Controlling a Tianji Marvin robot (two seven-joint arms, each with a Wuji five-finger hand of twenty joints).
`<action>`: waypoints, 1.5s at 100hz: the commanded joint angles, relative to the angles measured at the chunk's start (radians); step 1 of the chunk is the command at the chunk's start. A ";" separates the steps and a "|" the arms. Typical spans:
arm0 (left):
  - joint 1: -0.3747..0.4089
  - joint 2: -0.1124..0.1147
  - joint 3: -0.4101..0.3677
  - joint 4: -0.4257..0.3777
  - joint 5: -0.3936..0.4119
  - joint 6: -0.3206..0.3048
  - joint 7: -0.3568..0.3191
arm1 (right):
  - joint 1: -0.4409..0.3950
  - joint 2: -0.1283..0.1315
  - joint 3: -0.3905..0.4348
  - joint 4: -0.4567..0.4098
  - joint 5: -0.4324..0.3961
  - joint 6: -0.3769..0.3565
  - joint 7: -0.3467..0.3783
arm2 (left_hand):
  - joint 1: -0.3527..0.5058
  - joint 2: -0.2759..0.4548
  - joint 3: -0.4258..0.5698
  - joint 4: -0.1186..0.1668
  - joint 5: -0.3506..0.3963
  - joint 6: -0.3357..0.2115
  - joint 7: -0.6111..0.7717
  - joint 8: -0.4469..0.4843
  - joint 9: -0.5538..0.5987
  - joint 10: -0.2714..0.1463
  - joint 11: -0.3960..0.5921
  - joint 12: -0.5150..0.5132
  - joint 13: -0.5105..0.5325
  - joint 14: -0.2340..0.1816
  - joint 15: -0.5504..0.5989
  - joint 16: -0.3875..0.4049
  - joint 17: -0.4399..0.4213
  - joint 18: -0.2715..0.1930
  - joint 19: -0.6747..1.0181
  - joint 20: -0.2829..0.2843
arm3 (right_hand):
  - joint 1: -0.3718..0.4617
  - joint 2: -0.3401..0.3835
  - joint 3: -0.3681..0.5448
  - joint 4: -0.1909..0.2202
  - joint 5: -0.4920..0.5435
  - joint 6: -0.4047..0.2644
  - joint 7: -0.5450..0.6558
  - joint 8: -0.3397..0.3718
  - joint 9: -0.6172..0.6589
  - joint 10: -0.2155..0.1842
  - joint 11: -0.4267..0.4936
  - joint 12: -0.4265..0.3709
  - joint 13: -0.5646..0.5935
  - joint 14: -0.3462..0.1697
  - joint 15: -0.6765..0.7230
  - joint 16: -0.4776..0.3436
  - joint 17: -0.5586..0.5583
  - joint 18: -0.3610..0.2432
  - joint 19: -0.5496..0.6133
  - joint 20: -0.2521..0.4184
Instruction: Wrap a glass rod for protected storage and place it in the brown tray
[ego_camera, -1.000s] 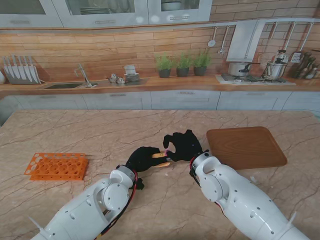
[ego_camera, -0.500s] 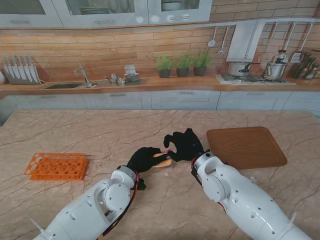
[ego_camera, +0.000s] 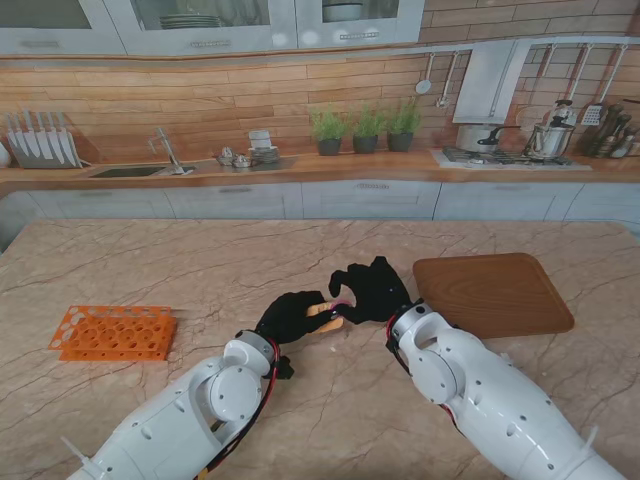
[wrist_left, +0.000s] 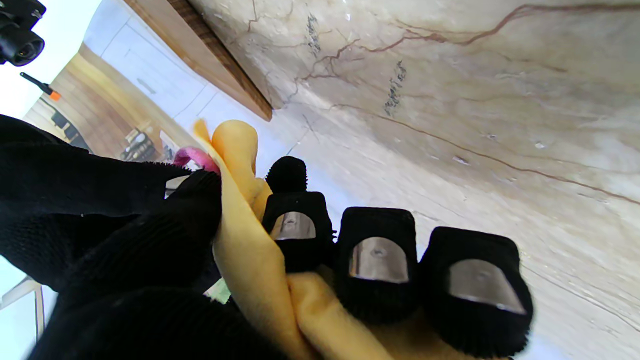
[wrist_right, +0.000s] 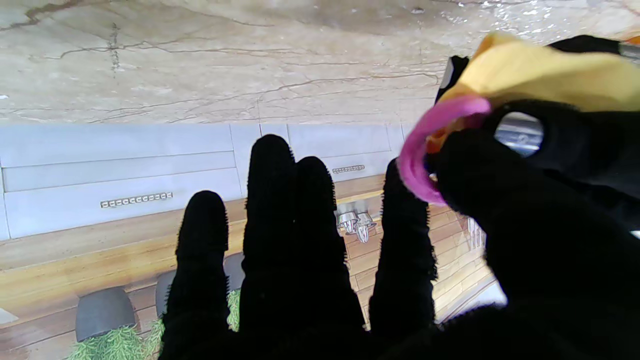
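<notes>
Glass rod itself is not visible to you; it is presumably inside the yellow cloth bundle (ego_camera: 322, 318) that your left hand (ego_camera: 292, 316) grips, fingers curled around it, just above the marble table (ego_camera: 200, 270). In the left wrist view the yellow cloth (wrist_left: 250, 260) runs under three closed fingertips (wrist_left: 377, 260) and pokes out past them.

Your right hand (ego_camera: 370, 288) sits just beside the bundle's far end, touching it. Its thumb and forefinger stand apart, with a pink elastic band (wrist_right: 425, 145) looped on the thumb at the cloth's tip, while the other three fingers stretch out straight and hold nothing.

Compared with a second ago, both hands have barely moved, and the bundle has not lifted. A pink loop (ego_camera: 340, 304) now shows between the hands where it was harder to see before.

This suggests the wrapping is done and you are now securing it with the band. The band appears only hooked at the tip, not yet seated around the cloth.

The brown tray (ego_camera: 495, 295) waits just beyond the right hand, on its outer side, holding nothing yet.
</notes>
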 joint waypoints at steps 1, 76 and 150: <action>0.000 -0.009 -0.002 -0.004 -0.002 -0.005 0.003 | -0.009 -0.004 -0.002 -0.012 0.001 -0.011 0.006 | 0.042 -0.013 0.070 0.012 -0.025 -0.020 0.043 -0.006 0.071 -0.104 0.095 -0.005 0.038 -0.014 0.027 -0.014 0.008 -0.003 0.213 -0.010 | -0.039 -0.049 -0.045 -0.077 0.010 -0.030 0.027 -0.026 0.012 -0.020 -0.012 0.001 0.004 -0.021 -0.006 0.015 -0.008 0.005 -0.017 0.006; -0.007 -0.004 0.000 -0.001 -0.002 -0.039 -0.012 | -0.033 -0.014 0.063 -0.017 0.118 -0.026 0.069 | -0.034 0.018 0.122 0.016 0.044 -0.027 0.099 -0.011 0.124 -0.118 0.125 -0.008 0.039 -0.040 0.091 -0.032 0.012 -0.033 0.234 0.029 | 0.066 0.112 -0.027 -0.110 0.152 -0.027 0.086 -0.148 0.101 0.001 -0.044 -0.005 0.019 0.017 -0.012 0.027 -0.014 0.023 -0.043 0.027; -0.006 0.028 -0.001 -0.053 0.008 0.012 -0.118 | -0.049 -0.014 0.083 -0.026 0.173 -0.061 0.111 | 0.470 0.192 -0.566 0.024 -0.090 -0.038 0.107 0.128 -0.130 0.084 -0.378 -0.330 -0.172 0.188 -0.411 -0.087 -0.275 0.174 -0.245 0.126 | 0.132 0.146 -0.075 -0.178 0.222 -0.063 0.059 -0.086 0.234 -0.044 -0.088 -0.009 0.018 0.012 -0.018 0.035 -0.015 0.020 -0.071 0.057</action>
